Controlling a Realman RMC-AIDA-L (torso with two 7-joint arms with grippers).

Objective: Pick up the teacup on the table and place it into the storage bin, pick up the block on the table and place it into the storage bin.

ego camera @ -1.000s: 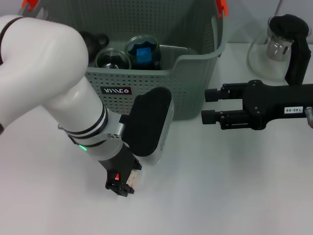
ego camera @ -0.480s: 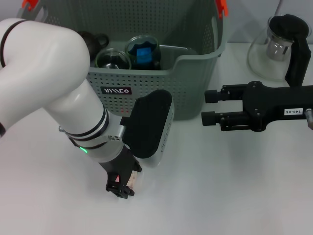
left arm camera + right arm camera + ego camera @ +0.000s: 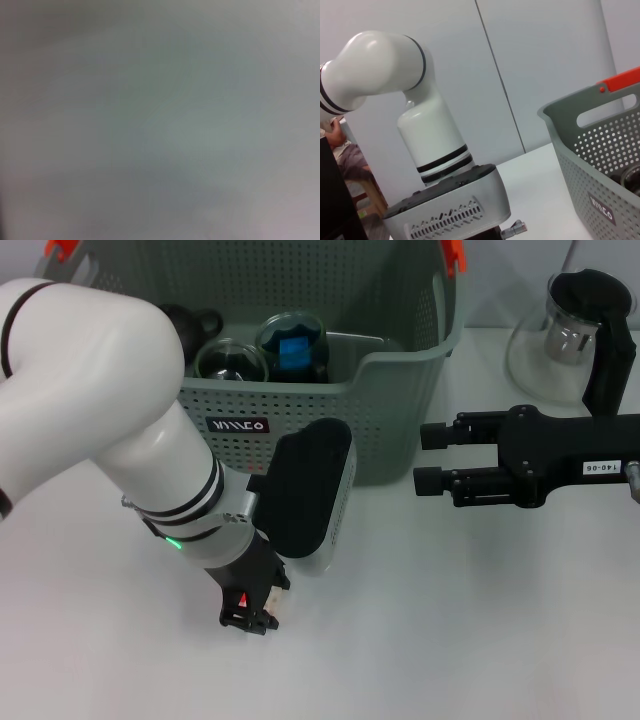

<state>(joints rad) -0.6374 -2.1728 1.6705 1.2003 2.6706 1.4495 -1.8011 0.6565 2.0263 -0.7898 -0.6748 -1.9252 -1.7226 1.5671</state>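
Observation:
The storage bin (image 3: 330, 400) stands at the back of the table, its wall also showing in the right wrist view (image 3: 600, 165). Inside it lie a glass teacup (image 3: 228, 360) and a second glass cup (image 3: 292, 345) holding something blue. My left gripper (image 3: 248, 616) points straight down at the white table in front of the bin. A small pale block (image 3: 272, 604) with a red mark shows at its tip, mostly hidden by the gripper. My right gripper (image 3: 428, 457) hovers open and empty to the right of the bin. The left wrist view is only a grey blur.
A glass teapot (image 3: 570, 340) with a black lid and handle stands at the back right, behind the right arm. A dark object (image 3: 195, 320) lies in the bin's left part. My bulky left arm (image 3: 420, 125) fills the space in front of the bin.
The left arm has hardly moved, with its gripper staying down at the table. The right arm has not moved.

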